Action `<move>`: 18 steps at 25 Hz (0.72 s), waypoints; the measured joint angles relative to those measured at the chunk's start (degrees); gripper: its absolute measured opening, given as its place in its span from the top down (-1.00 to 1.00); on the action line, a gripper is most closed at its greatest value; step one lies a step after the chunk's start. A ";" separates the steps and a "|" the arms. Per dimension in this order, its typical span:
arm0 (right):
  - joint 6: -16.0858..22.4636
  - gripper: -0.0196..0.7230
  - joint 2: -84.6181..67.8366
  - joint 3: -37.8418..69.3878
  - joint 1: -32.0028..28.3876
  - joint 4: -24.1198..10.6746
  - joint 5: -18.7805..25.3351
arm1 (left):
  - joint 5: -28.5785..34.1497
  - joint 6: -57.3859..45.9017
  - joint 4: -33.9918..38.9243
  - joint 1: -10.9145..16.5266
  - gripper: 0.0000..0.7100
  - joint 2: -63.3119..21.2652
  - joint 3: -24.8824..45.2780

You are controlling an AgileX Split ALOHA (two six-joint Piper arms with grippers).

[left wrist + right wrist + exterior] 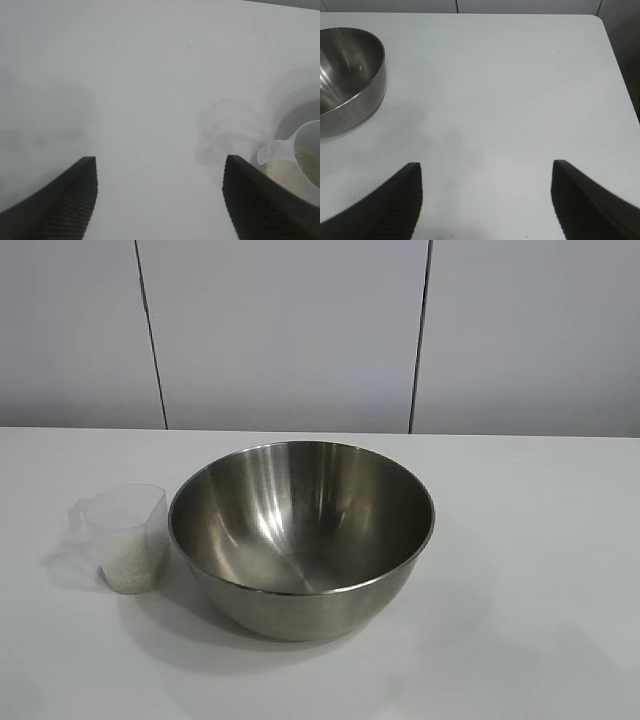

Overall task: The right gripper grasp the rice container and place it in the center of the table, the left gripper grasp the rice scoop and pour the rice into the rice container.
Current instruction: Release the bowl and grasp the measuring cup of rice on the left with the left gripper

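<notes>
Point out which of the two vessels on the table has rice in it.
The rice scoop, the small clear plastic cup left of the bowl, holds the rice. The big steel rice container is empty.

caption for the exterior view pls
Steel rice container beside a rice-filled scoop on a white table.

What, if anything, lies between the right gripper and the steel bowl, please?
Nothing: in the right wrist view only bare table separates the open right gripper from the rice container.

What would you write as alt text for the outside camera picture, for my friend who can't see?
A big shiny steel bowl sits empty on a white table, with a small clear measuring cup holding white rice right beside it.
</notes>
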 joint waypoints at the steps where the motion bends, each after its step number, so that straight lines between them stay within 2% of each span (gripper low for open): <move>1: 0.00 -0.39 0.00 0.00 0.00 0.00 0.00 | 0.00 -0.02 0.00 0.00 -0.44 0.00 0.00; 4: 0.00 -0.39 0.00 0.00 0.00 0.00 0.00 | -0.02 -2.13 2.68 0.00 -0.44 0.00 0.00; 8: 0.00 -0.39 0.00 0.00 0.00 0.00 0.00 | -0.28 -11.56 12.60 0.00 -0.44 0.00 0.04; 14: 0.00 -0.39 0.00 0.00 0.00 0.00 0.00 | -6.19 -35.17 39.91 0.00 -0.44 0.08 0.11; 16: 0.00 -0.39 0.00 0.00 0.00 0.00 0.05 | -10.44 -41.26 46.65 0.50 -0.44 1.06 0.79; 18: 0.00 -0.39 0.00 0.00 0.00 0.00 0.00 | -14.00 -44.57 49.78 1.80 -0.44 2.76 2.47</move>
